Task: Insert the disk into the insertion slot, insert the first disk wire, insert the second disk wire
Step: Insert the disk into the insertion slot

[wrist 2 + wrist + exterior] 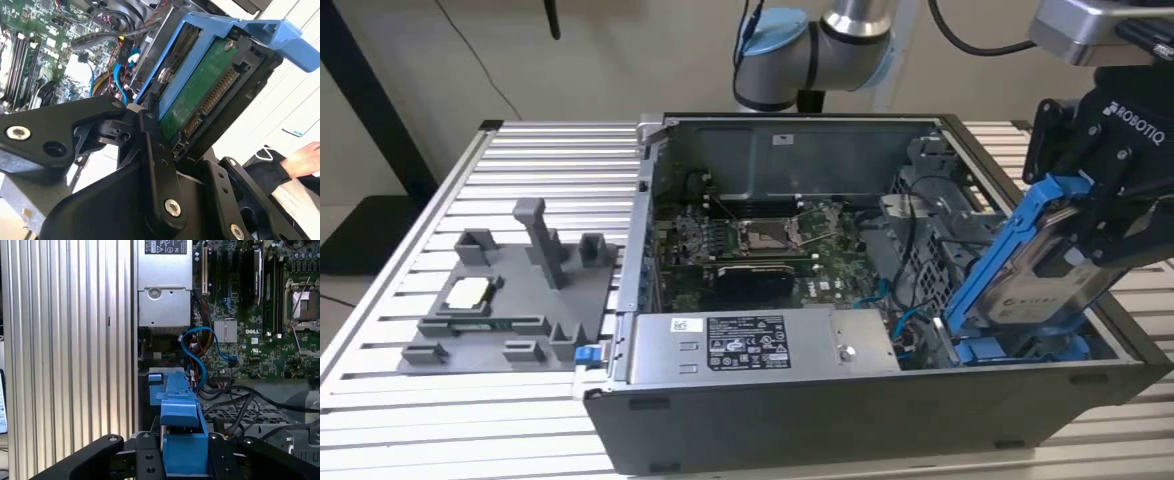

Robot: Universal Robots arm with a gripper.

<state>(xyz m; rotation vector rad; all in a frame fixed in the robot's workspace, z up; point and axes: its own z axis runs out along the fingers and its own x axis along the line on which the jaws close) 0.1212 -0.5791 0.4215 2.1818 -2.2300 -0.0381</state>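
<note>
On the exterior view's left you've got the grey fixture plate [507, 300] sitting on the slatted table [400, 400]. Centre, the open computer case [787, 430], with the power-supply box [761, 345] along its near wall and the motherboard [761, 240] behind. Over on the right, your gripper [1087, 225] is closed tight on the disk [1047, 290], jaws pinching its blue carrier [1001, 250]. The disk is steeply tilted, lower end down inside the case's right-hand end, upper end above the wall.

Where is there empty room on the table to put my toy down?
Bare ribbed table lies beyond the grey fixture plate, toward the far edge, and along the near edge in front of it. Inside the computer case it is crowded: cables, motherboard, and the end effector gripping the disk.
</note>
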